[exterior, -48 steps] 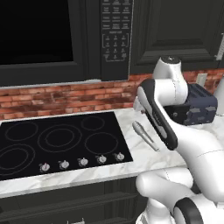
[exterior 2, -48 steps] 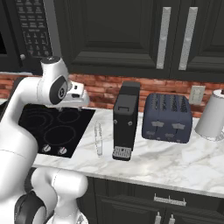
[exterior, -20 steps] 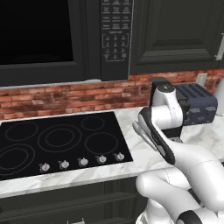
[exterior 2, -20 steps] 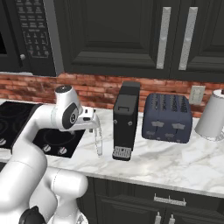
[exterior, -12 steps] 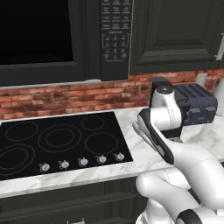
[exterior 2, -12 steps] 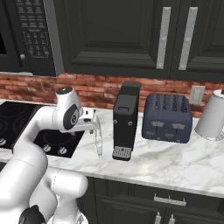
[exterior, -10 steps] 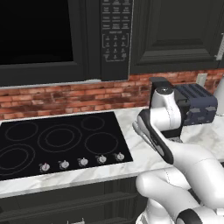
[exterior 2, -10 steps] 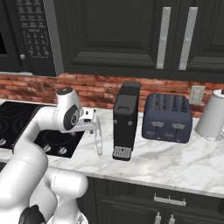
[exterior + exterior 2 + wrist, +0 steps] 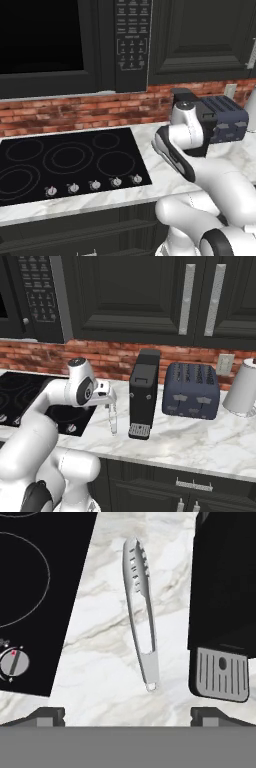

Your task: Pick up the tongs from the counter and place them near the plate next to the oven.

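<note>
The tongs (image 9: 140, 612) are seen lying flat on the white marble counter (image 9: 105, 662), in the strip between the black glass cooktop (image 9: 40, 587) on the left and the black coffee machine (image 9: 225, 587) on the right. In the hand view the slotted, wider end is directed toward the far side of the counter and the narrow joined end toward the near edge. The tongs are apart from both the cooktop edge and the coffee machine's drip tray (image 9: 220, 674).

The gripper (image 9: 127, 714) is held above the counter, over the near end of the tongs. Its two dark fingertips (image 9: 46, 714) are set wide apart at the bottom corners of the hand view, and nothing is held between them. The tongs are located between the two tips but clear of them.

In the right base view the tongs (image 9: 112, 417) are visible just below the white hand of the arm, on the counter (image 9: 200, 441) beside the coffee machine (image 9: 143, 393). A dark blue toaster (image 9: 191, 390) is positioned to the right of the coffee machine, and a white paper towel roll (image 9: 241, 388) stands farther right. A cooktop knob (image 9: 12, 662) is visible at the near left in the hand view. In the left base view the arm covers the tongs' position; the cooktop (image 9: 65, 160) and the toaster (image 9: 223, 125) are shown against a red brick backsplash (image 9: 75, 112).
</note>
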